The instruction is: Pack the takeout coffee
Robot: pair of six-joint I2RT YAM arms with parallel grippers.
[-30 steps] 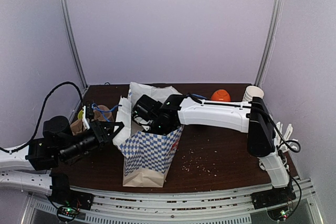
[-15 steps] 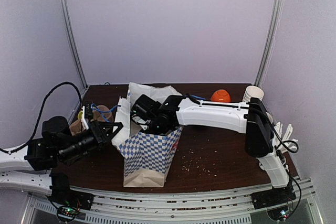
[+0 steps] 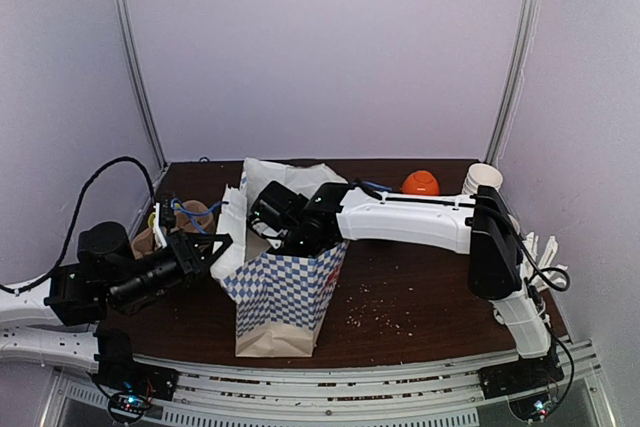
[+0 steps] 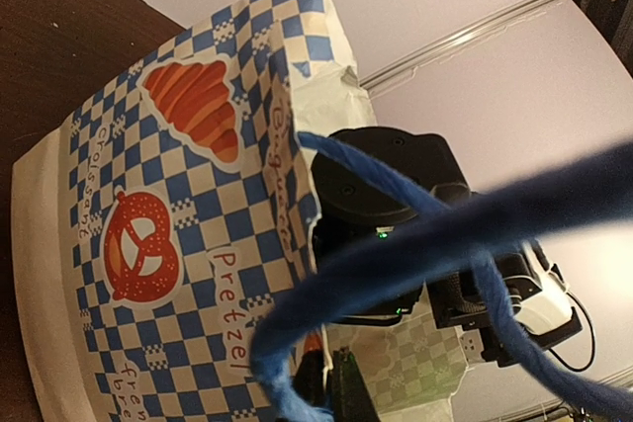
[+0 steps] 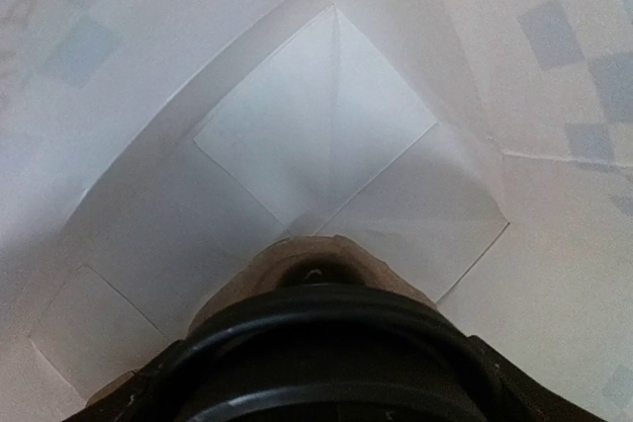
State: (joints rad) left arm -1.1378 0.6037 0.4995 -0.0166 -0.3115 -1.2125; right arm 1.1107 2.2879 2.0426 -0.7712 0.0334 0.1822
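The blue-and-white checked paper bag [image 3: 285, 287] stands open at the table's front middle; it also shows in the left wrist view [image 4: 188, 224]. My left gripper [image 3: 215, 245] is shut on the bag's left rim, its fingertips [image 4: 336, 392] pinching the paper beside the blue rope handle [image 4: 396, 254]. My right gripper [image 3: 278, 219] reaches down into the bag's mouth. In the right wrist view the takeout coffee's black lid [image 5: 326, 353] fills the bottom of the frame, a tan part of the cup just beyond it, above the bag's white folded bottom [image 5: 326, 135]. The right fingers are hidden by the lid.
A stack of lidless paper cups [image 3: 482, 179] stands at the back right, with an orange round thing [image 3: 420, 182] next to it. The bag's white back wall stands raised. A brown thing [image 3: 195, 215] sits at the left. Crumbs [image 3: 385, 317] dot the dark table.
The right arm has barely moved at the bag's mouth. The left gripper still holds the bag's rim in about the same place.
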